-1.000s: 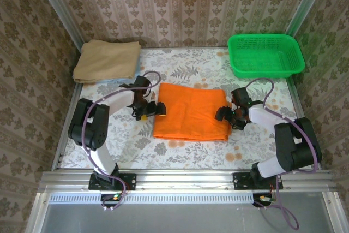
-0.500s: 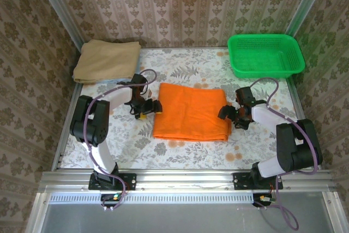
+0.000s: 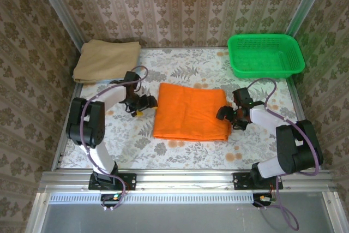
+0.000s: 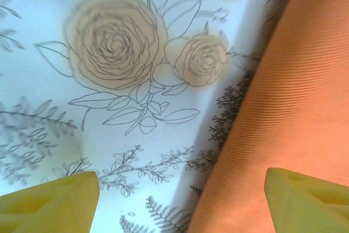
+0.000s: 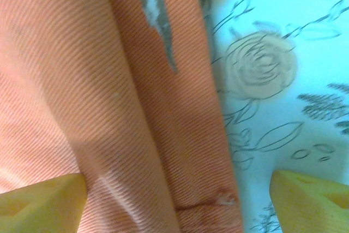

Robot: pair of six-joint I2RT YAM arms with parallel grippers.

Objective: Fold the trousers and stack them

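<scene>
The orange trousers (image 3: pixel 191 112) lie folded into a flat rectangle on the middle of the floral table. My left gripper (image 3: pixel 146 102) is open just off their left edge, low over the table; in the left wrist view the orange cloth (image 4: pixel 294 113) fills the right side and the yellow fingertips (image 4: pixel 52 200) stand wide apart. My right gripper (image 3: pixel 229 115) is open at the trousers' right edge; in the right wrist view the folded layers (image 5: pixel 109 107) lie between its yellow fingertips (image 5: pixel 311 195), straddling the cloth's edge.
A folded tan cloth (image 3: pixel 107 60) lies at the back left corner. A green plastic basket (image 3: pixel 265 54) stands at the back right. Patterned walls close in the table on three sides, and a metal rail (image 3: pixel 185 178) runs along the near edge.
My left gripper has drawn back leftward off the trousers' left edge. The right gripper shifted slightly outward, then back toward the right edge. The trousers have not moved.
</scene>
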